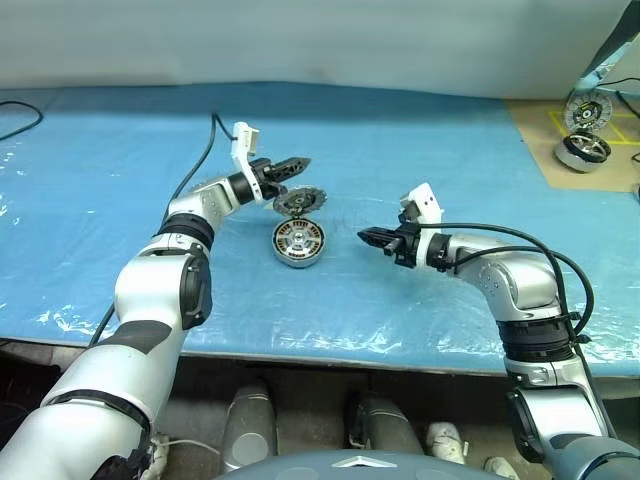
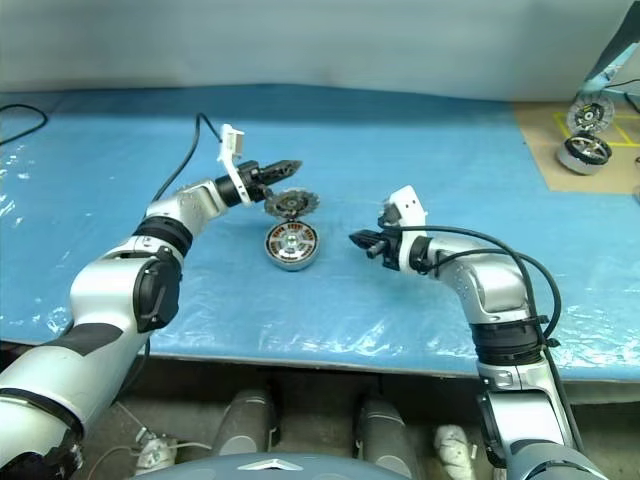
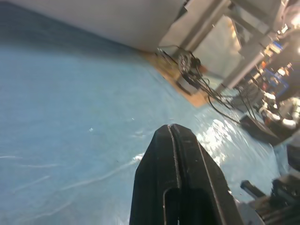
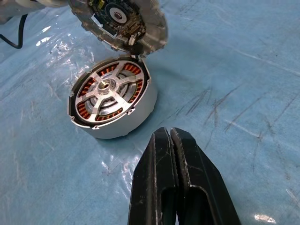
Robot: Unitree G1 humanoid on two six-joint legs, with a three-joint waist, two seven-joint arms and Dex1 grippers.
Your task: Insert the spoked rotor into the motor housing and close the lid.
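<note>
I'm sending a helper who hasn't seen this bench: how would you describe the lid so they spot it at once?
On the blue sheet covering the table, look near the middle, where the squat silver motor housing sits with the spoked rotor in it. The lid is the ribbed silver disc tilted at the housing's far edge, below the left gripper; it has no copper windings.

The left gripper (image 3: pixel 172 133) has its two black fingers pressed together, above a blue table cover (image 3: pixel 70 117). Beyond lie a brown board (image 3: pixel 168 75) with tangled black cables (image 3: pixel 197 77) and a pale wall (image 3: pixel 108 23).
</note>
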